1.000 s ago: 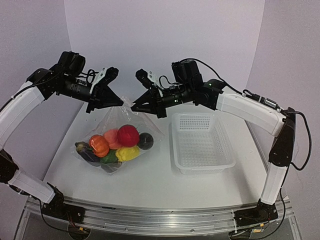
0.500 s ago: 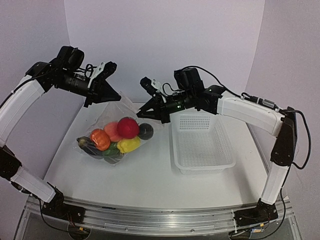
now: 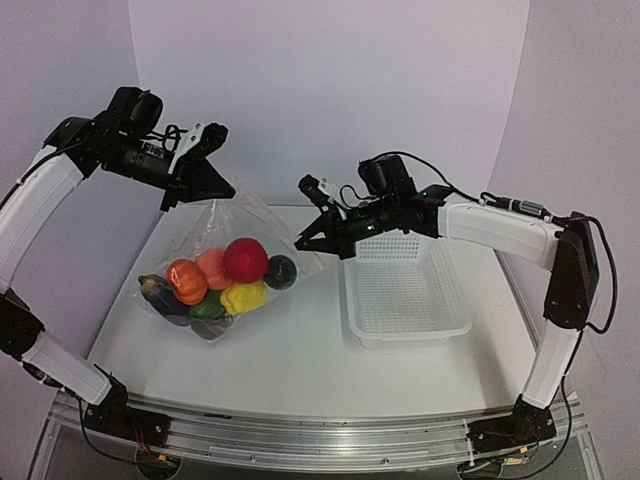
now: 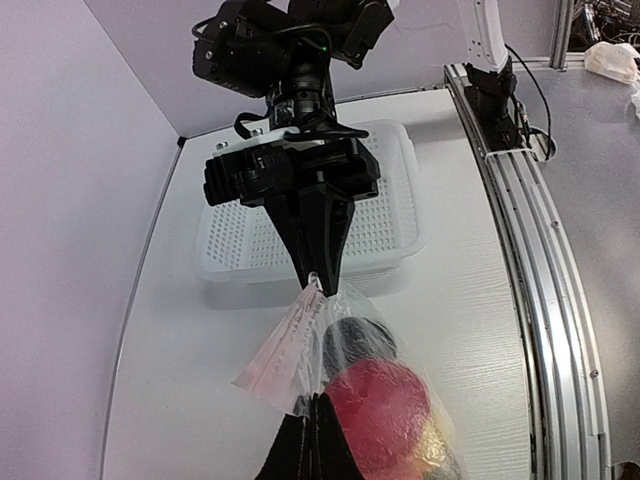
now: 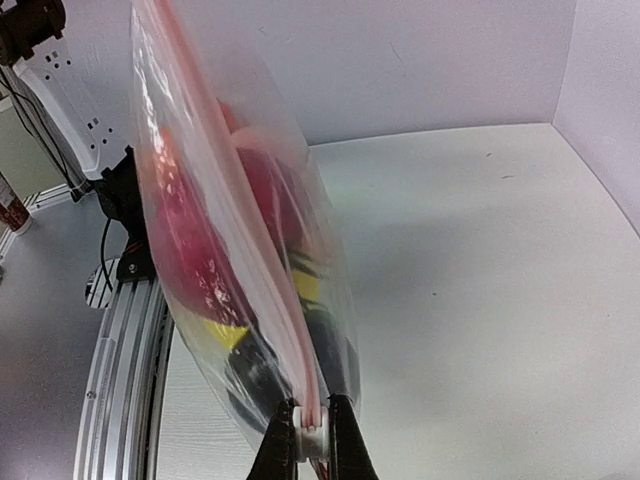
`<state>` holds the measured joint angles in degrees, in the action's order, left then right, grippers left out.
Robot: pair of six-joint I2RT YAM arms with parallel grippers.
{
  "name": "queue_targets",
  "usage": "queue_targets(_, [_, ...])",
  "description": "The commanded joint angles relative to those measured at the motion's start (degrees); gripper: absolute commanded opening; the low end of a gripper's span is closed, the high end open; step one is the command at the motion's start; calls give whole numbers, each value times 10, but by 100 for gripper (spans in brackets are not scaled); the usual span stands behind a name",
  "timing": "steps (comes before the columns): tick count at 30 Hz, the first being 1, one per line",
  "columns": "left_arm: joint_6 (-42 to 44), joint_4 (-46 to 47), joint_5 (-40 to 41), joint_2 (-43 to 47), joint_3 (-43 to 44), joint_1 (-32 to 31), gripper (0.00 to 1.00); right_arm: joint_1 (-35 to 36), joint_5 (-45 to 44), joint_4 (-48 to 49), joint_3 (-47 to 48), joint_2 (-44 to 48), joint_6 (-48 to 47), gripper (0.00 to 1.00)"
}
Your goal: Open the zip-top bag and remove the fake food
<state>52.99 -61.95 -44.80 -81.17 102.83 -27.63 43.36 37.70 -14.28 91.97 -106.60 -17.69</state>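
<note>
- While both arm bases sit bolted along the near rail, the white surface point(image 3: 300, 370) stretches out ahead of them.
- Nearest, on the left side, is the zip-top bag point(image 3: 205, 225). It is clear and crinkled, its loaded lower end hangs above the surface, and its upper edge is lifted between the two arms.
- Bunched in that lower part is the fake food:
  - a red piece point(image 3: 245, 260) on top
  - an orange piece point(image 3: 187, 282) and a pink piece point(image 3: 212, 266) beside it
  - a yellow piece point(image 3: 243, 297) and a green piece point(image 3: 207, 310) below
  - a dark purple piece point(image 3: 158, 290) at the left end
  - a blackish round piece point(image 3: 281, 271) at the right end
- Right of the bag and apart from it, a white mesh basket point(image 3: 410, 337) stands on the surface.
- Further in, the right arm point(image 3: 500, 230) reaches leftward past the basket's far left corner. Its jaws are pinched narrow on the bag's right upper corner, and its wrist view shows the pink zip strip point(image 5: 230, 250) clamped between the tips.
- Higher up on the left, the left arm point(image 3: 30, 210) has its jaws closed tight on the plastic at the bag's other upper corner.
- I cannot tell whether the zip strip is sealed or parted between the two grips.
</note>
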Motion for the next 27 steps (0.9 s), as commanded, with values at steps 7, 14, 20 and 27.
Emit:
queue_targets(7, [36, 24, -27, 21, 87, 31, 0, -47, -62, -87, -93, 15, 25, 0])
queue_targets(14, [40, 23, -32, 14, 86, 47, 0, -50, -60, -75, -126, 33, 36, 0])
queue_targets(20, [35, 45, -32, 21, 57, 50, 0, -50, -51, -70, -131, 45, 44, 0])
queue_targets(27, [100, 44, -64, 41, -18, 50, 0, -50, -48, -69, -114, 68, 85, 46])
